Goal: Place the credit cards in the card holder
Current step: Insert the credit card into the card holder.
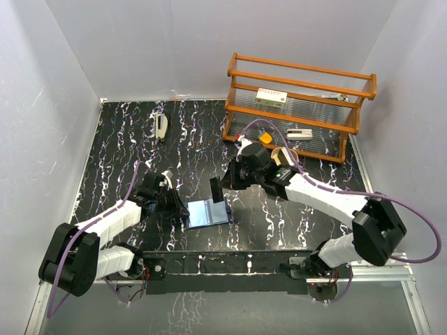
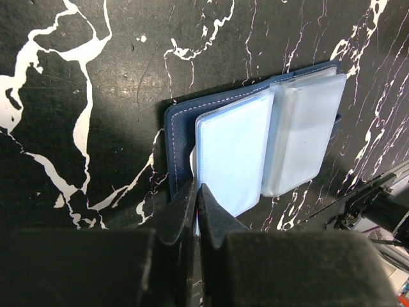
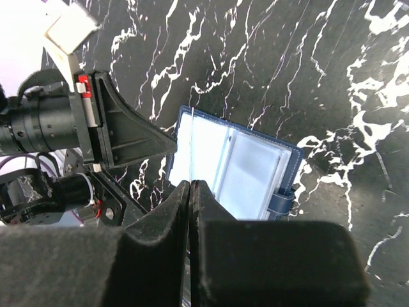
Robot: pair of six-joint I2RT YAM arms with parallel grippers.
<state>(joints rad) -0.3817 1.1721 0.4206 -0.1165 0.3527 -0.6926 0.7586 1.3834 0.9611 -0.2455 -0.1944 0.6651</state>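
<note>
So we've got the card holder (image 1: 209, 213) lying open on the counter (image 1: 126, 139) between the two arms, pale slotted side up. Our left jaws are pinched all but shut on its left edge. Our right jaws are closed tight on a credit card (image 1: 215, 190), held upright on edge over the open holder, and we can't tell if it's touching.

Robot lab booth: plain white walls (image 1: 160, 42) enclose a marbled table (image 1: 126, 139).
</note>
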